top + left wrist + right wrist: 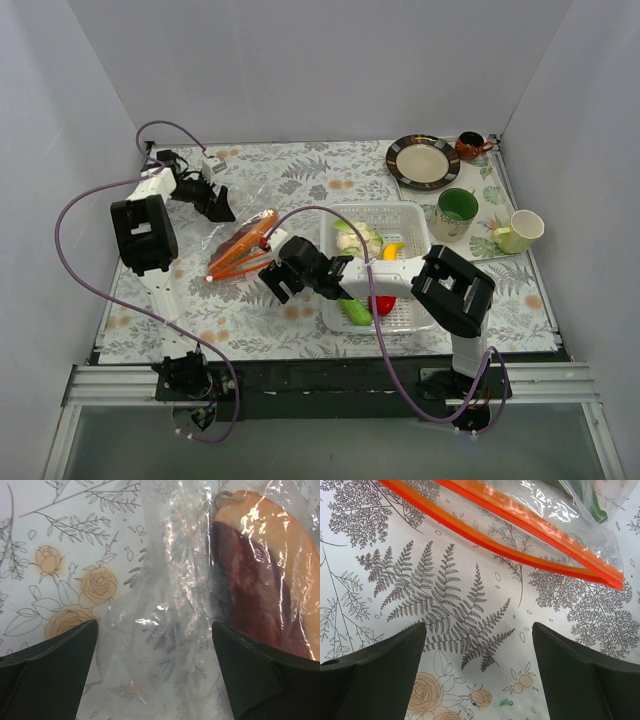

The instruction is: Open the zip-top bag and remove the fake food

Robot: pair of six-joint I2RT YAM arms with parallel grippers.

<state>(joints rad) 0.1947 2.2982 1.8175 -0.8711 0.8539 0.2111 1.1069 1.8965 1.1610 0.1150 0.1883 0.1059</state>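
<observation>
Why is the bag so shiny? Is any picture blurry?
Left wrist view: light bounces off the crinkly zip-top bag in white streaks, and the picture is slightly soft. Right wrist view: sharp, only small glints by the orange zip strip. Top view: even light, bag glare faint.

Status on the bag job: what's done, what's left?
Done: the zip-top bag is open, its orange zip strip parted. The cauliflower, cucumber, red pepper and yellow piece lie in the white tray.
In hand: nothing. The left gripper is open over the bag, the right gripper open near its mouth.
Left: a dark red and tan piece and a dark green piece are inside the bag.
</observation>
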